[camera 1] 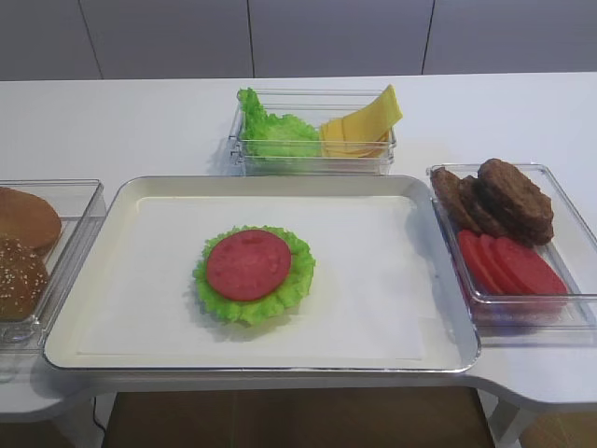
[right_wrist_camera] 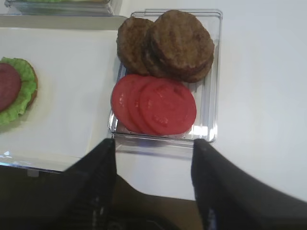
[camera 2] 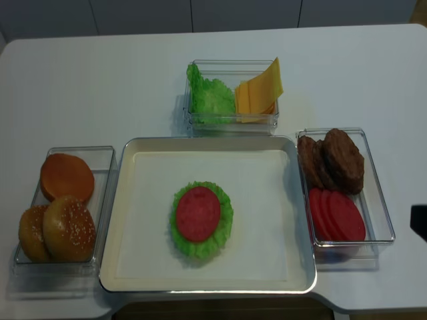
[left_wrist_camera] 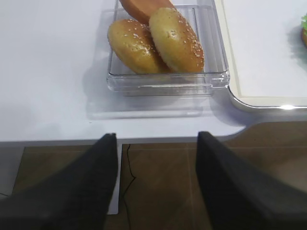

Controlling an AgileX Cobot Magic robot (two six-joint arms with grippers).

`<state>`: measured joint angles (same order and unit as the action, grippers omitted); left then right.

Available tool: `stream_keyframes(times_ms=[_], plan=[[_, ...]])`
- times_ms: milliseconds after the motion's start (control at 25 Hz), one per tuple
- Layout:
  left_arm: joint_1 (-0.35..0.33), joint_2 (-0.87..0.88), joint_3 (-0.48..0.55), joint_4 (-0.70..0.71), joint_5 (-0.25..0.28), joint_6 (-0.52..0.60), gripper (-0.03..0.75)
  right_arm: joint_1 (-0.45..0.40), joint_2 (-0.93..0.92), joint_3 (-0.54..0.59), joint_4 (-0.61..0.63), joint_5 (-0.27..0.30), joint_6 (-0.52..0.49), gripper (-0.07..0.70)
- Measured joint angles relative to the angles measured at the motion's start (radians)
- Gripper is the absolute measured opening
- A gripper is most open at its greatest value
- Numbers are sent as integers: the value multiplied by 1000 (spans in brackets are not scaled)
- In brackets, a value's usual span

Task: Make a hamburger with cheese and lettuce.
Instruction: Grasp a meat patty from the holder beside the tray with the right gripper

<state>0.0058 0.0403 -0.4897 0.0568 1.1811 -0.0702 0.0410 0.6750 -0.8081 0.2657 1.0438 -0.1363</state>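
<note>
The hamburger (camera 1: 252,271) is a ruffled green leaf with a red round slice on top, left of the middle of the white tray (camera 1: 392,280). No patty shows on it. It also shows in the right wrist view (right_wrist_camera: 12,88) at the left edge. The cheese (camera 1: 359,126) and spare lettuce (camera 1: 275,131) share a clear box behind the tray. My right gripper (right_wrist_camera: 154,143) is open and empty, just short of the patty box. My left gripper (left_wrist_camera: 157,136) is open and empty, off the table's front edge, short of the bun box.
A clear box right of the tray holds brown patties (right_wrist_camera: 172,43) and red slices (right_wrist_camera: 158,105). A clear box left of the tray holds sesame bun halves (left_wrist_camera: 158,40). The table's front edge (left_wrist_camera: 57,136) runs just ahead of the left fingers.
</note>
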Motion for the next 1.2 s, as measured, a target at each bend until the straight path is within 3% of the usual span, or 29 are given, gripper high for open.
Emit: stream_keyframes(times_ms=[280,440,720,1200], plan=[[0,0,0,0,0,0,391,0,286,-262,-20,160,69,386],[0,0,0,0,0,0,391,53,428,-366,-83,199,136,386],[0,0,0,0,0,0,391,250,671,-532,-302,205,353,386],[0,0,0,0,0,0,391,277,991,-601,-356,198,416,384]])
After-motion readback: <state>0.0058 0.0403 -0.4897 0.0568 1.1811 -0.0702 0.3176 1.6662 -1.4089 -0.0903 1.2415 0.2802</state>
